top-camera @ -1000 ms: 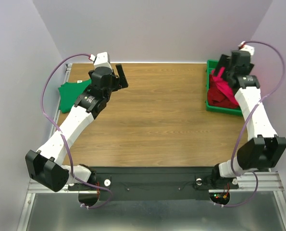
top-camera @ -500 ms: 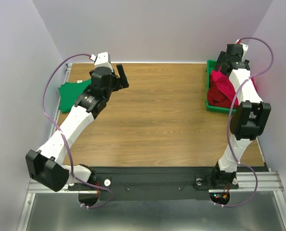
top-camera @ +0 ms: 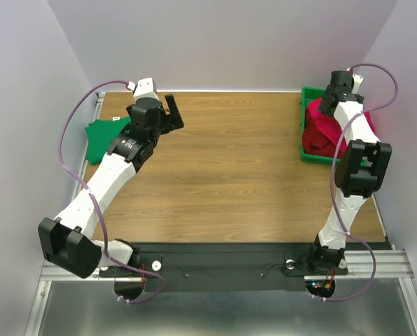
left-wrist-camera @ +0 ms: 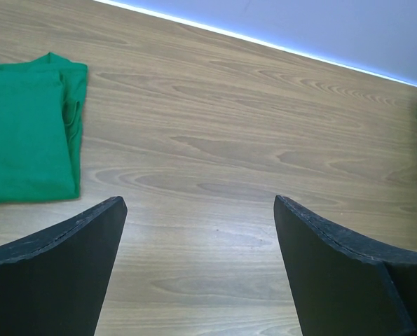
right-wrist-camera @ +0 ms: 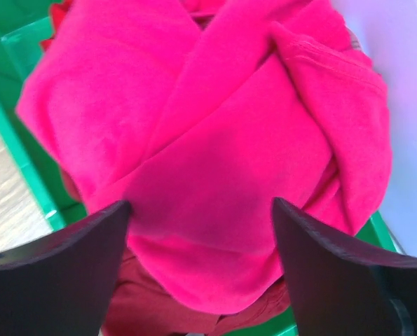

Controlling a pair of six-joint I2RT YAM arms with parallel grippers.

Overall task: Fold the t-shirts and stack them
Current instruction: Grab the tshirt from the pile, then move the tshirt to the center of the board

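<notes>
– Shirts first: where do they lie?

– Bright pink-red t-shirt (right-wrist-camera: 215,161) is heaped in the green tray (right-wrist-camera: 26,49), bunched and unfolded, bulging above the tray's rim. A dark red t-shirt (right-wrist-camera: 145,318) shows beneath it in the same tray.

– And the gripper over there?

– The right gripper (right-wrist-camera: 200,208) hangs directly over the tray and points down at the pink-red t-shirt. Its jaws are spread wide, one on each side of the heap's middle, and nothing is clamped between them. Whether the tips touch the cloth I cannot tell.

– Any shirt outside the tray?

– A green t-shirt (left-wrist-camera: 26,133) lies folded flat on the tabletop (top-camera: 236,161), at the edge opposite the tray and well apart from it.

– Where is the other gripper?

– The left gripper (left-wrist-camera: 197,203) is also far from the tray, near the green t-shirt and on that shirt's tray-ward side. It is above bare wood, and the shirt lies off to one side of it, not between the jaws. Its jaws are wide apart too, holding nothing. The tray's edge just shows at the far side of its wrist view.
</notes>
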